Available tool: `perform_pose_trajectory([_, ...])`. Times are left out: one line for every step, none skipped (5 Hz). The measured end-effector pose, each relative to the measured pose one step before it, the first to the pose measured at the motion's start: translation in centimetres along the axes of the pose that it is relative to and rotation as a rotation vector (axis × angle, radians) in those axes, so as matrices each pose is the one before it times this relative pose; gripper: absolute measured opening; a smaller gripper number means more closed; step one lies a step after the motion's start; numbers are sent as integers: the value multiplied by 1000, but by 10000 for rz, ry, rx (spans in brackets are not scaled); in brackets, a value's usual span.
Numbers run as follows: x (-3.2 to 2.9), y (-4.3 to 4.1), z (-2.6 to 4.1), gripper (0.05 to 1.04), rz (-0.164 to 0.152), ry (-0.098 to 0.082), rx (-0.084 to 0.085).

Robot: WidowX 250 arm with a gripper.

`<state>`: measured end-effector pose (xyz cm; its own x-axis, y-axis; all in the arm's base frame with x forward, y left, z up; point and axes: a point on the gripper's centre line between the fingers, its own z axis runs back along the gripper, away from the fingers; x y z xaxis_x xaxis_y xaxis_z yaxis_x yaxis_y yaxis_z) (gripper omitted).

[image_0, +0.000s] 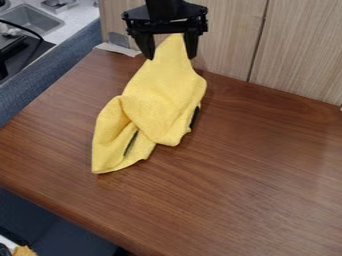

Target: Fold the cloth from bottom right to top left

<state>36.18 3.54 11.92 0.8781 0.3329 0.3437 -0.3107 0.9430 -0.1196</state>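
Note:
The black gripper [171, 57] hangs at the top, left of centre, near the wooden back panel. It is open, one finger on each side of the cloth's narrow upper end. The yellow cloth [162, 100] stretches from there down to the lower left, crumpled, with a fold across its middle. Its lower-left corner lies on the brown table. Dark edging shows at its right side and in a crease at the lower left. Whether the fingers touch the cloth, I cannot tell.
The wooden panel [300, 50] closes off the table's back. The brown table [267, 175] extends to the right and front. A grey sink [33, 19] is beyond the blue edge at the upper left.

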Motion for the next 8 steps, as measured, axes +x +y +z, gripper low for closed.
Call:
perform_pose_trajectory([-738, 176, -950, 1002, 127, 347, 61])
perform_pose_trajectory([-3328, -73, -739, 1001, 755, 720, 82])
perform_pose_trajectory([-2662, -201, 433, 1001, 702, 45, 194])
perform_pose_trajectory([-2471, 435, 670, 1001, 974, 80, 594])
perform_pose_trajectory([-1783, 1297, 944, 1001, 927, -244, 536])
perform_pose_trajectory([-499, 2183, -1315, 1001, -19, -181, 476])
perform_pose_trajectory([531, 643, -1866, 1001, -171, 64, -61])
perform_pose_trajectory([587, 1027, -1785, 1001, -273, 248, 164])
